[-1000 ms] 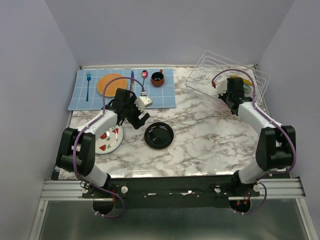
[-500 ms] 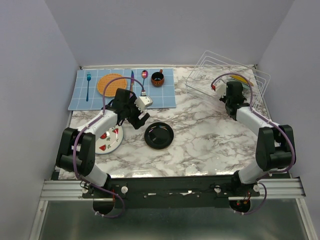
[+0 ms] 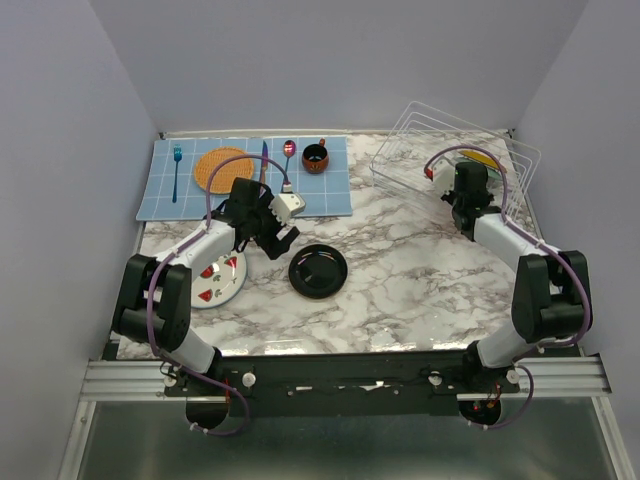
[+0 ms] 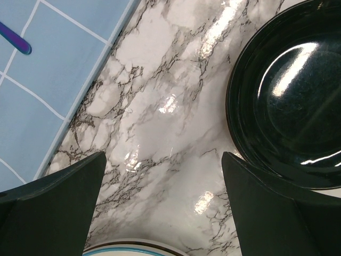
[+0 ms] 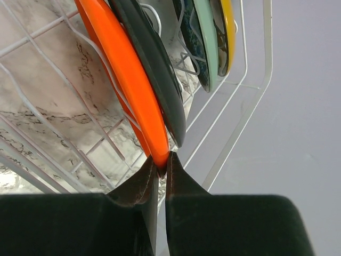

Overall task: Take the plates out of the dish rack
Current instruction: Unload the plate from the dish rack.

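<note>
- Marble worktop (image 3: 400, 270) holds the dish rack (image 3: 415, 140) far right, by my right gripper (image 5: 161, 166).
- It pinches the rim of the orange plate (image 5: 125, 74), standing edge-on, straight ahead.
- Left gripper (image 4: 162, 170) gapes, empty, well apart.

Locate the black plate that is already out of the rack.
In the top view the black plate lies flat on the marble table, left of centre, right of the red-wedged plate.

Marble tabletop (image 3: 420, 290) (glossy, w/ glare), lilac walls (image 3: 330, 70).
</note>
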Robot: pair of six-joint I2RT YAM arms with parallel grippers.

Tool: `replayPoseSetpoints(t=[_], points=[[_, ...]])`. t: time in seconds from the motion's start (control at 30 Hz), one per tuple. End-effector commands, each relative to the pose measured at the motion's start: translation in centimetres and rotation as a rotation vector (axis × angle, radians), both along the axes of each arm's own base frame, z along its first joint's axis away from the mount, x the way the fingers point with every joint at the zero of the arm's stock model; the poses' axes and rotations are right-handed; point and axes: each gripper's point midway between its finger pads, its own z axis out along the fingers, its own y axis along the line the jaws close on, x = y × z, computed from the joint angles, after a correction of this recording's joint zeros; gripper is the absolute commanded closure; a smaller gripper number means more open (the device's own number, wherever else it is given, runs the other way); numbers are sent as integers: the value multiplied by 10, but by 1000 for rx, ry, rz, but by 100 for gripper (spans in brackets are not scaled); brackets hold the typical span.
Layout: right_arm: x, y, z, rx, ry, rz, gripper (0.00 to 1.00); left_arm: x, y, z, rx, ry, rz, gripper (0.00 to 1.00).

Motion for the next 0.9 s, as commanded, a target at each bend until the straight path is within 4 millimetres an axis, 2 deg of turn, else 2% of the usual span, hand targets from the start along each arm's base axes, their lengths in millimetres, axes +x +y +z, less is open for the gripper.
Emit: replayPoseSetpoints(t=[0.0,0.43,0.87], points=[[-17,7,0,57,25,-6,99,-6,-1,-9,10,26,-12,1],[-32,11,51,75,-41,-1,99,-5,-1,-8,10,24,-14,1],[-46,18,121,145,-144,24,99,-6,-1,-9,8,24,-15,1]])
